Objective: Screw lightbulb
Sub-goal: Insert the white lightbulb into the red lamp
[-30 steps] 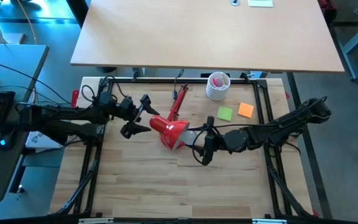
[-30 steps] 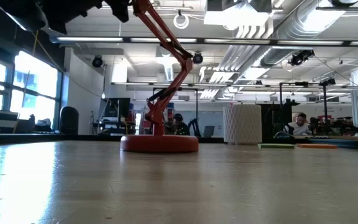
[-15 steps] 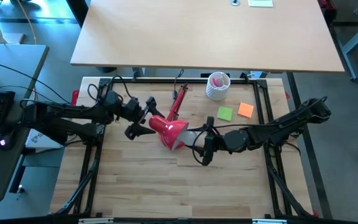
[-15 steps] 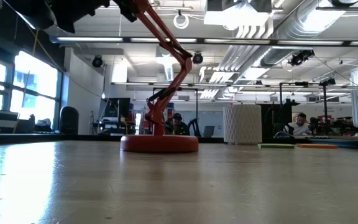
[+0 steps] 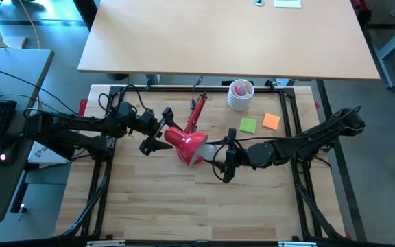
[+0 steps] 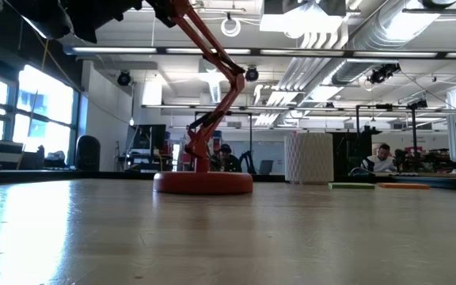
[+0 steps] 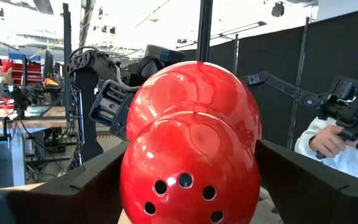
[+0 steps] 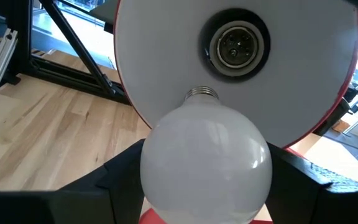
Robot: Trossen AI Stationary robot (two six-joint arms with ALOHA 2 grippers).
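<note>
Right wrist view gives me what I need: the small white pear-shaped lightbulb (image 8: 206, 167) sits pinched between my right gripper's (image 8: 206, 186) jaws, its silvery screw base pointing at the empty metal socket (image 8: 236, 42) deep in the red lamp's glossy metal shade (image 8: 166, 68), just short of it and slightly off-axis. I judge the bulb light, smooth and fragile, so I want the grip on the widest part of the globe, gentle, never on the threads. Left wrist view shows what that one cannot: the vented back of the shade between my left gripper's (image 7: 191, 186) spread jaws, which flank it without clearly clamping. High view alone shows both arms meeting at the lamp above the wooden tabletop (image 5: 184, 206).
</note>
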